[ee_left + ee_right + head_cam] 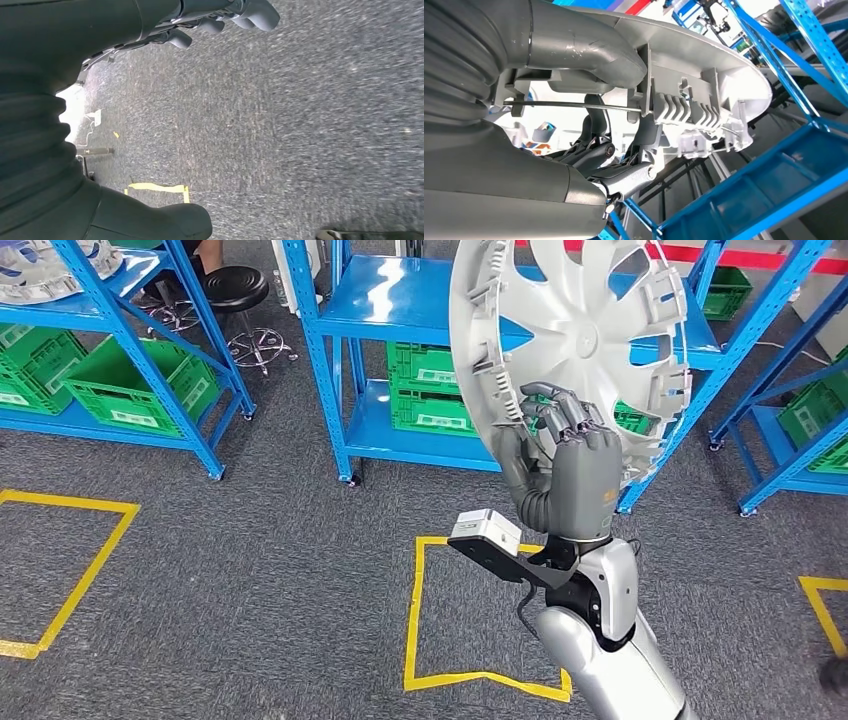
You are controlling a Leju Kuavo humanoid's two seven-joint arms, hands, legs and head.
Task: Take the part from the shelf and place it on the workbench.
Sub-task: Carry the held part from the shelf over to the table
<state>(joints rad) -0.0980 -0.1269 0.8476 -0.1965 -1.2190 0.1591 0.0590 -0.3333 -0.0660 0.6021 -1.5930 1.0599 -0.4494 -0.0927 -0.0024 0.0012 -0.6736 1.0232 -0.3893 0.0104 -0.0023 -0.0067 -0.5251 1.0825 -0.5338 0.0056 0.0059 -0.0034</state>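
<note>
1. Hubcap (575, 335), the part to be moved, is off the shelf and held up in the air by the right hand (565, 475), standing roughly on edge in front of the blue shelving.
2. Fingers (560, 415) of that hand are clamped on its lower rim: in the right wrist view the thumb (594, 50) presses one face while the darker fingers hook behind the ribbed rim clips (684, 112).
3. Handling, as I judge it: a thin moulded plastic disc, light and fairly stiff but able to flex, with slender spokes and brittle-looking clips. The smooth face may slide, so the thick rim is the sound place to hold, not the spokes. Held at one edge, it will tend to swing.
4. Left hand (220, 20) hangs over the grey carpet (300, 125); its fingers curl loosely with nothing in them, though I cannot tell how tightly.
5. Yellow floor tape (415, 610) marks a square below the raised arm.
6. Further off, green crates (430, 390) sit on the lower levels of the blue shelf (400, 300); their contents cannot be made out.
7. Another green crate (130, 385) sits on the rack at the left; it looks empty.
</note>
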